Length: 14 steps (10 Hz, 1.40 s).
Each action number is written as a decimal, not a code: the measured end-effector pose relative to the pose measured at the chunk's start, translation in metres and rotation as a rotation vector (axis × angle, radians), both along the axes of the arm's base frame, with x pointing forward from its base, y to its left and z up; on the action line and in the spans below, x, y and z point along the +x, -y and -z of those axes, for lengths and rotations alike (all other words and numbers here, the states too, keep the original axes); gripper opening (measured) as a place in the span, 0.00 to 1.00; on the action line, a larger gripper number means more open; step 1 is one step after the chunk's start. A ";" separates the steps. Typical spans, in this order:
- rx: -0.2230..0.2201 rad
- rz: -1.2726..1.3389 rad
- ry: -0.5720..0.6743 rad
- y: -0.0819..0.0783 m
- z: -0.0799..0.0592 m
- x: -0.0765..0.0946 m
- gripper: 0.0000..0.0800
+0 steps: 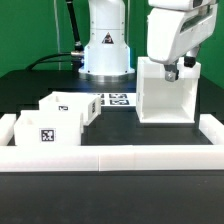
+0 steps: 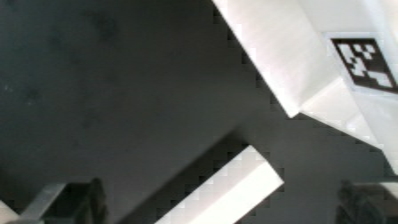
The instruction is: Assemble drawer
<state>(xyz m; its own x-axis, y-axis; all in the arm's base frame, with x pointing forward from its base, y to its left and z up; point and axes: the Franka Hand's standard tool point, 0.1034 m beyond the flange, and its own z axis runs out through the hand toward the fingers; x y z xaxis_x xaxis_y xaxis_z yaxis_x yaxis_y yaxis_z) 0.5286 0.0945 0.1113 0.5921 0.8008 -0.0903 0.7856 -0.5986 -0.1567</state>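
A: Nearest the lens runs the front border rail (image 1: 110, 160). Behind it, toward the exterior view's left, the front tray (image 1: 48, 131) and the rear tray (image 1: 78, 104) sit one behind the other.

B: And the drawer shell (image 1: 165, 98)?

A: It stands upright on the exterior view's right, well apart from the trays, with the gripper's fingers in front of its top edge.

B: Wrist view?

A: The fingers (image 2: 63, 203) are spread wide with nothing between them. The shell's tagged wall slants just beside them, probably not touching.

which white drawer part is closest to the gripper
The large box shell, just behind the gripper's fingers at the exterior view's right; both small trays sit at that view's left.
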 end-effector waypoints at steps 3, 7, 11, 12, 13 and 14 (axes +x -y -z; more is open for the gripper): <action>-0.001 0.002 -0.011 0.001 -0.001 0.000 0.81; -0.011 0.033 0.007 0.002 -0.007 -0.004 0.81; -0.054 0.337 0.039 0.000 -0.017 -0.023 0.81; -0.068 0.426 0.035 0.000 -0.016 -0.023 0.81; -0.077 0.482 0.034 0.000 -0.016 -0.023 0.81; -0.091 0.569 0.032 -0.001 -0.017 -0.024 0.81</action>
